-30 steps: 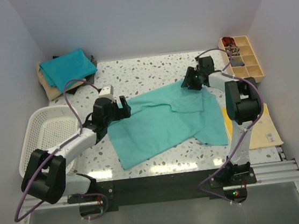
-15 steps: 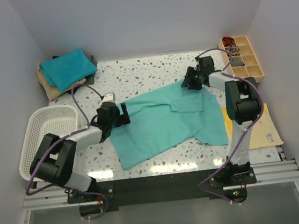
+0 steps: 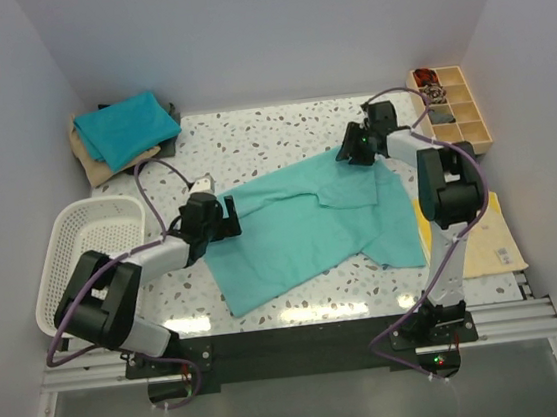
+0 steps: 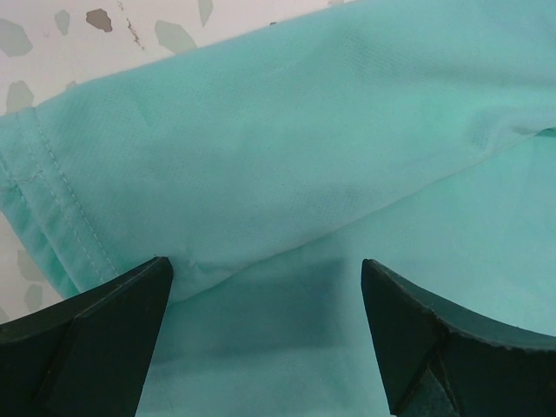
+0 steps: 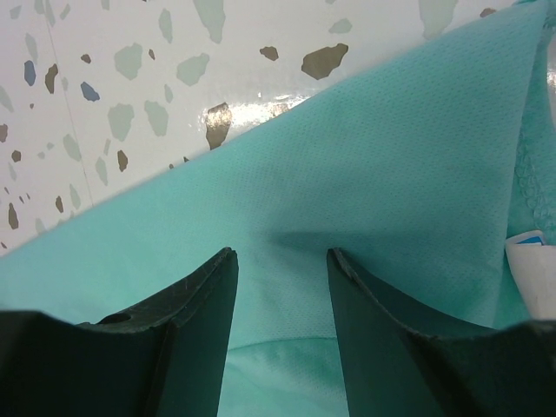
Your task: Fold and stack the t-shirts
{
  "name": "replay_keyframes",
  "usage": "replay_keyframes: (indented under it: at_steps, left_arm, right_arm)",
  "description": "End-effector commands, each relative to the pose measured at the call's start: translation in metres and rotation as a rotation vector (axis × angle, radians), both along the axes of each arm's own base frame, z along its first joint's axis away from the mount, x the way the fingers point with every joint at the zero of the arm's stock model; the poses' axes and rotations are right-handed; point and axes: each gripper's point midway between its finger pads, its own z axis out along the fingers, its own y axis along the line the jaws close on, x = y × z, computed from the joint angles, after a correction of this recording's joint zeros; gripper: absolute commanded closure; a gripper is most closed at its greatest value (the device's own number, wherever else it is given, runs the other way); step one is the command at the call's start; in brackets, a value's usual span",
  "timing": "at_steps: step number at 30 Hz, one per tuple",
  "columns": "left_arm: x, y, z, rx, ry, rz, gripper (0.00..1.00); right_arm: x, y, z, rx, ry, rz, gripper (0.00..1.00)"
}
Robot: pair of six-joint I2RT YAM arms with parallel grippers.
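— Left arm's elbow has sunk toward the basket (image 3: 88, 255) since a second ago, and the left gripper (image 4: 265, 278) has slid a touch nearer along the cloth.
— Holding anything?
— No. Its jaws are spread wide over the hemmed left corner of the light sea-green t-shirt (image 3: 311, 225), where one layer laps over another.
— And the right gripper (image 5: 281, 261)?
— Parted too, with a narrower gap, at the shirt's far edge beside bare speckled tabletop. A white label (image 5: 530, 261) shows close by.
— How's the shirt lying?
— Rumpled, slantwise across the middle of the table (image 3: 271, 139), partly doubled over. The teal-blue t-shirt (image 3: 128, 125) sits folded on a tan t-shirt (image 3: 93, 167) in the far left corner.
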Motion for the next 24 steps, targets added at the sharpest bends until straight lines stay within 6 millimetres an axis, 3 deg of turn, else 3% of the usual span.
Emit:
replay_keyframes:
  at_steps: [1, 8, 13, 18, 24]
  left_arm:
    - [-0.047, 0.016, -0.034, 0.079, 0.222, -0.013, 0.04]
    - [-0.056, 0.019, -0.038, 0.084, 0.268, -0.001, 0.05]
    - [-0.039, 0.013, -0.035, 0.058, 0.257, -0.002, 0.05]
    - [0.011, 0.014, -0.031, 0.067, 0.224, -0.001, 0.05]
    - [0.073, 0.029, -0.032, 0.107, 0.210, 0.004, 0.05]
  right_arm:
    - [-0.008, -0.008, -0.021, -0.069, 0.074, 0.004, 0.50]
    - [-0.005, -0.012, -0.025, -0.094, 0.088, -0.003, 0.49]
    - [-0.003, -0.020, -0.027, -0.101, 0.099, -0.022, 0.49]
    - [0.000, -0.026, -0.026, -0.106, 0.114, -0.041, 0.50]
    - [-0.002, -0.029, -0.023, -0.093, 0.132, -0.069, 0.50]
